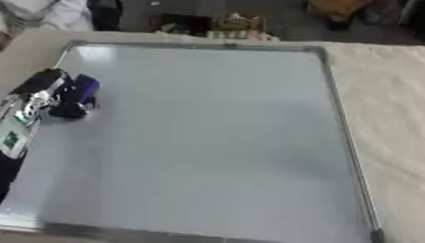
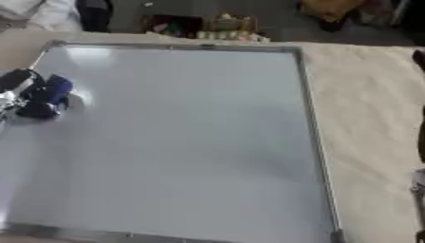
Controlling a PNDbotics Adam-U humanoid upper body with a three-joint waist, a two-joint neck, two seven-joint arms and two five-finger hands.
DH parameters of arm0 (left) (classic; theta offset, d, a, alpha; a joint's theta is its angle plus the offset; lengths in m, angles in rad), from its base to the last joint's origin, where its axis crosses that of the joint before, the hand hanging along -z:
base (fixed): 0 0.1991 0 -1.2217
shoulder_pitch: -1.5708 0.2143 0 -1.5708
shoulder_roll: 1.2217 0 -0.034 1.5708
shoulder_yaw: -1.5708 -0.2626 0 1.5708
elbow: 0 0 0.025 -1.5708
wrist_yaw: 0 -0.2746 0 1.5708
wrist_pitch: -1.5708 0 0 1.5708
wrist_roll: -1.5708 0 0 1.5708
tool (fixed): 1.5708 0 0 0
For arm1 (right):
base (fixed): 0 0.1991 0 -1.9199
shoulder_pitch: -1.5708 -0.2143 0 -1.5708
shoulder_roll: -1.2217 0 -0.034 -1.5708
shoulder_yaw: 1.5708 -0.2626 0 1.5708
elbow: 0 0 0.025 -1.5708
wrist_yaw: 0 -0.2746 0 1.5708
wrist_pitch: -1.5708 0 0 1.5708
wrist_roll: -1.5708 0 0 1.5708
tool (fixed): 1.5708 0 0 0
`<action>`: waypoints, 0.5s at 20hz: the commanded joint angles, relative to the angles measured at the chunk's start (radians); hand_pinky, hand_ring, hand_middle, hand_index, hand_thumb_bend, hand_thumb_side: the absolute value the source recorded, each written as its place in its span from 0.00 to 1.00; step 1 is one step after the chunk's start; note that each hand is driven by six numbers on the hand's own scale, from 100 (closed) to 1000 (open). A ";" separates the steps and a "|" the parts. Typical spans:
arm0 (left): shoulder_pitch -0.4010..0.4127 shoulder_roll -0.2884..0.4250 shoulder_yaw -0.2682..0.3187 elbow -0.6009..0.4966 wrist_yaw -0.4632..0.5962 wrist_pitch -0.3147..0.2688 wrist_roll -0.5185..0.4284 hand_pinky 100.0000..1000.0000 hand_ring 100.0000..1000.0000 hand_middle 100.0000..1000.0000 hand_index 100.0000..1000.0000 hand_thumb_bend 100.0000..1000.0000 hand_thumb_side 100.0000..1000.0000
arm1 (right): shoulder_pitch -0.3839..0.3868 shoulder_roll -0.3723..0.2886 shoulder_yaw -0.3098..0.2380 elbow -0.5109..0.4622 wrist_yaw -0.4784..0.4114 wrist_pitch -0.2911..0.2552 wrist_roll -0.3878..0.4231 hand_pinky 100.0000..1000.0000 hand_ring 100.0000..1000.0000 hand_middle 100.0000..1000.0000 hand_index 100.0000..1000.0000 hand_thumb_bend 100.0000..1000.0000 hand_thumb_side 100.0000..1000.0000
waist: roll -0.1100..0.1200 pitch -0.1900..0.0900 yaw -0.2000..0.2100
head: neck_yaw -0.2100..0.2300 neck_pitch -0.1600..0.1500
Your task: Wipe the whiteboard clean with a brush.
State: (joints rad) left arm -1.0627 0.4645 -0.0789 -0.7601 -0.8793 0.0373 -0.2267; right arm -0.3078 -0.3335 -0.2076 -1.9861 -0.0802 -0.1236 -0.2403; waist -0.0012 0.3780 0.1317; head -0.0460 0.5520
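The whiteboard [image 1: 207,137] lies flat on the table and fills most of both views, a grey metal frame around it. I can make out no marks on its surface. My left hand [image 1: 43,97], black and silver, comes in from the left edge and lies over the board's upper left part. Its fingers are curled round a dark blue brush [image 1: 81,91], which rests on the board. Dark and grey parts of my right hand [image 2: 419,182] show only at the right edge of the right eye view, beside the board on the cloth.
A beige cloth [image 1: 386,104] covers the table to the right of the board and behind it. Beyond the far table edge lie a few cluttered things [image 1: 236,26] on the floor and a person's light clothing [image 1: 58,14].
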 commanded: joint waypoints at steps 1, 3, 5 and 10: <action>-0.001 0.004 0.001 0.020 -0.012 -0.005 -0.025 0.53 0.58 0.38 0.08 0.05 0.17 | -0.005 -0.016 -0.001 -0.014 -0.003 0.001 -0.002 0.91 0.93 0.66 0.87 0.13 1.00 | -0.001 -0.014 0.002 | 0.002 -0.006; -0.001 0.003 0.001 0.020 -0.010 -0.009 -0.038 0.54 0.58 0.40 0.11 0.06 0.19 | -0.005 -0.015 -0.001 -0.014 -0.002 0.003 -0.004 0.91 0.93 0.66 0.87 0.13 1.00 | -0.001 -0.014 0.002 | 0.002 -0.006; 0.001 0.002 0.000 0.020 -0.005 -0.011 -0.051 0.55 0.59 0.41 0.16 0.07 0.21 | -0.004 -0.015 -0.002 -0.014 -0.002 0.004 -0.008 0.91 0.93 0.66 0.87 0.13 1.00 | -0.001 -0.014 0.002 | 0.001 -0.006; 0.002 0.003 -0.001 0.016 -0.003 -0.016 -0.067 0.56 0.61 0.44 0.23 0.08 0.23 | -0.003 -0.013 -0.002 -0.014 -0.002 0.007 -0.011 0.91 0.93 0.66 0.87 0.13 1.00 | -0.001 -0.015 0.002 | -0.001 -0.004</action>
State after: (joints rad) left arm -1.0656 0.4652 -0.0782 -0.7578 -0.8809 0.0210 -0.2784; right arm -0.3073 -0.3328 -0.2077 -1.9861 -0.0802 -0.1169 -0.2478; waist 0.0011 0.3779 0.1346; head -0.0462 0.5520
